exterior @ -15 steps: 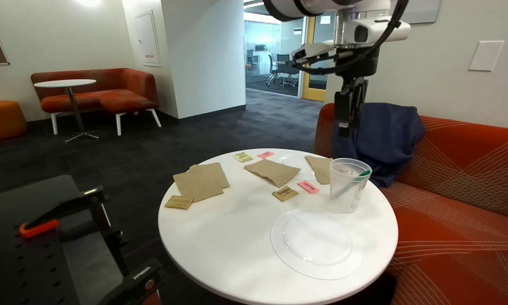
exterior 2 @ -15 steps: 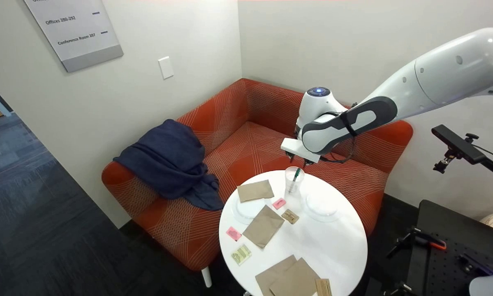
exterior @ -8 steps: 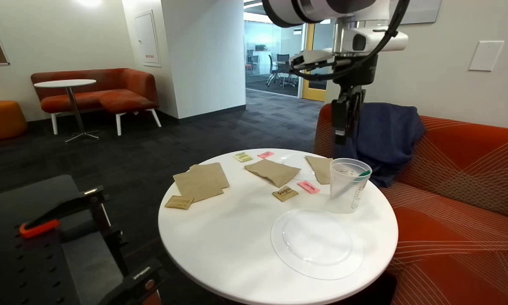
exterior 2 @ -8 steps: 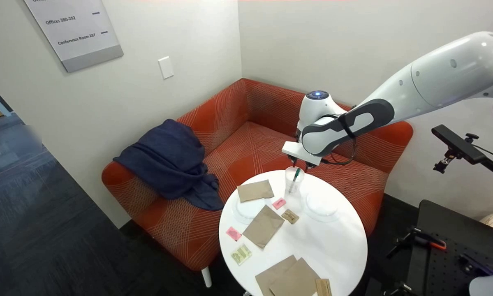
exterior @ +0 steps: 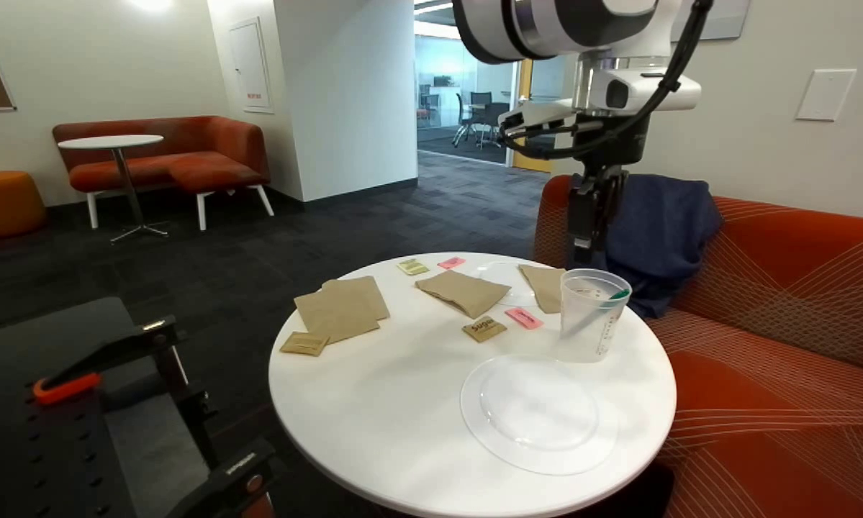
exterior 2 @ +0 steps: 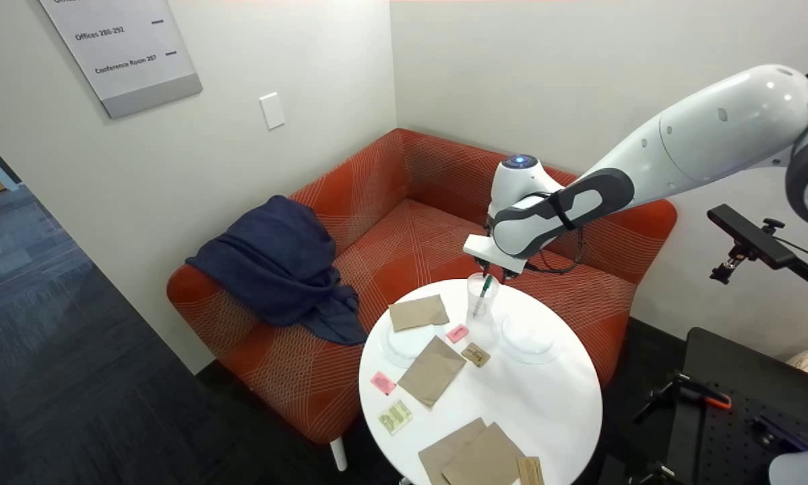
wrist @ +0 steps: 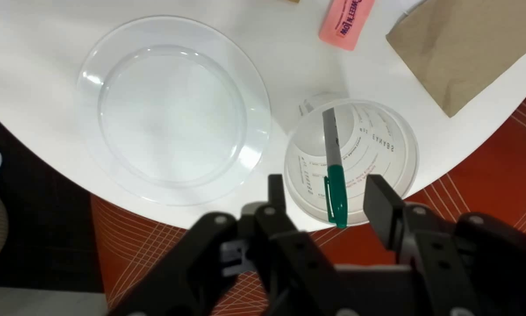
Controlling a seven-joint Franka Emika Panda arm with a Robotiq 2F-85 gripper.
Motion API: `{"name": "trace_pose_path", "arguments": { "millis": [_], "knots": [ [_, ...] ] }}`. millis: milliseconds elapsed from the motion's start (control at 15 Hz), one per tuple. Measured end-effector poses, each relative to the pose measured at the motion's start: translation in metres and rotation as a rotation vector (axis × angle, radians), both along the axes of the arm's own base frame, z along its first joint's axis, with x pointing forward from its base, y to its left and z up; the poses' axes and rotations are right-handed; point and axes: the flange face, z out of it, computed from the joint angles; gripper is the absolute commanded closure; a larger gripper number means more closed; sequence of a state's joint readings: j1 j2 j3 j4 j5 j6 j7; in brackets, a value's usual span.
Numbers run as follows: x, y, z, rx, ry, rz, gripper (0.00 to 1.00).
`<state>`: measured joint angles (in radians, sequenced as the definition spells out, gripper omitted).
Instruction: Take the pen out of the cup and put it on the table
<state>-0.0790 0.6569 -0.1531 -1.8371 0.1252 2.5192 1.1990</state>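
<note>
Green-capped, grey-barrelled marker pen (wrist: 334,169): inside the clear plastic tumbler with printed markings (exterior: 593,344), which stands upright near the edge of the large round table with a plain white top (exterior: 402,424).

Orientation: pen tilted, long axis slanting across the inside of the tumbler. Grey end low, green cap uppermost, tip of the cap at the rim; whether it clears the rim, cannot tell. In both exterior views the axis climbs from lower left to upper right of frame. In the wrist view it runs nearly top to bottom, cap end toward the black two-finger gripper (wrist: 328,197), clip on the frame-left side of the cap.

Fingers spread apart; as seen from the wrist, a gap shows on each side of the cap and the pen's axis passes between them. In an exterior view the fingertips (exterior: 583,252) point down and appear just above the rim; over or behind it, cannot tell.

Clear round plate (wrist: 170,118), pink paper sweetener packet (wrist: 346,24) and brown paper napkin (wrist: 460,57) lie near the tumbler.
</note>
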Motion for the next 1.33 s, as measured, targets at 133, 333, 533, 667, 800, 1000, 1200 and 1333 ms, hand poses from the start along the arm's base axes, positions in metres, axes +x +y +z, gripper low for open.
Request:
{"name": "trace_pose_path", "arguments": {
  "millis": [133, 333, 533, 667, 800, 1000, 1200, 1333],
  "knots": [
    [0.002, -0.003, -0.005, 0.000, 0.002, -0.006, 0.48],
    [0.005, -0.006, -0.012, 0.002, 0.003, -0.014, 0.58],
    [0.009, -0.008, -0.019, 0.002, 0.005, -0.017, 0.72],
    [0.011, -0.010, -0.024, 0.001, 0.008, -0.018, 0.65],
    [0.013, -0.012, -0.028, 0.001, 0.011, -0.019, 0.63],
    [0.017, -0.013, -0.032, 0.002, 0.021, -0.019, 0.62],
    [0.022, -0.014, -0.035, 0.003, 0.026, -0.017, 0.63],
    [0.025, -0.014, -0.037, 0.004, 0.031, -0.015, 0.63]
  ]
}}
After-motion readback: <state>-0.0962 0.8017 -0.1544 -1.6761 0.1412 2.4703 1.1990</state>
